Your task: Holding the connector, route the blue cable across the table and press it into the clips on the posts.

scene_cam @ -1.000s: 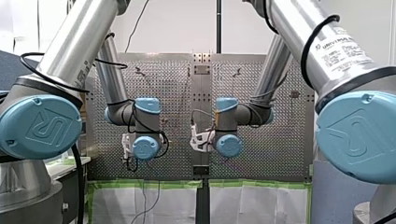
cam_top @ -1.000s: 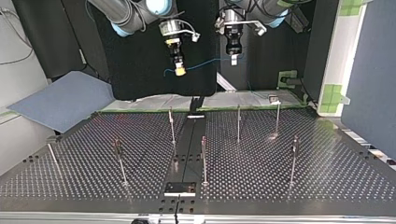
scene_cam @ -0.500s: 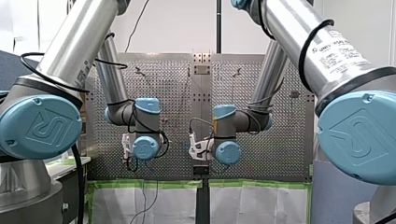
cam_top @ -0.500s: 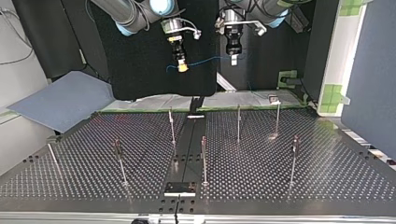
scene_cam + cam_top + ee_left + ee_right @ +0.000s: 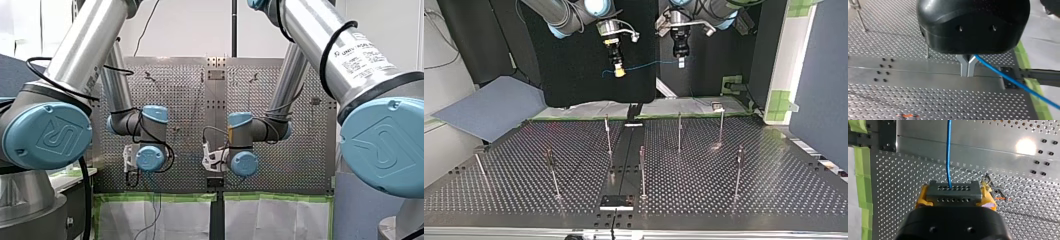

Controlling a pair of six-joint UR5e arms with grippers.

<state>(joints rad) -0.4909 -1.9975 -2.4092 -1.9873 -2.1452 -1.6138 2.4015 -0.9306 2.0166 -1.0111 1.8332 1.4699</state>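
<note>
In the top view a thin blue cable (image 5: 646,65) hangs in the air between my two grippers, high above the far edge of the perforated table (image 5: 724,185). My right gripper (image 5: 619,73), with yellow pads, is shut on the grey connector (image 5: 953,191) at the cable's end; the blue cable (image 5: 948,150) runs straight out ahead of it. My left gripper (image 5: 681,62) has its metal fingers (image 5: 967,71) shut on the blue cable (image 5: 1008,78), which trails off to one side. Several thin clip posts stand on the table, among them one (image 5: 608,135) below my right gripper and one (image 5: 679,131) below my left.
More posts stand nearer the camera (image 5: 642,170) (image 5: 553,172) (image 5: 739,170). A plain metal strip (image 5: 624,160) runs down the table's middle to a black plate (image 5: 616,201). A blue-grey sheet (image 5: 489,107) lies off the table at the top view's left. Green tape (image 5: 694,116) lines the far edge.
My right gripper moved slightly right and up in the top view, carrying the connector. Then my left gripper shifted right, pulling the cable straighter between them.
</note>
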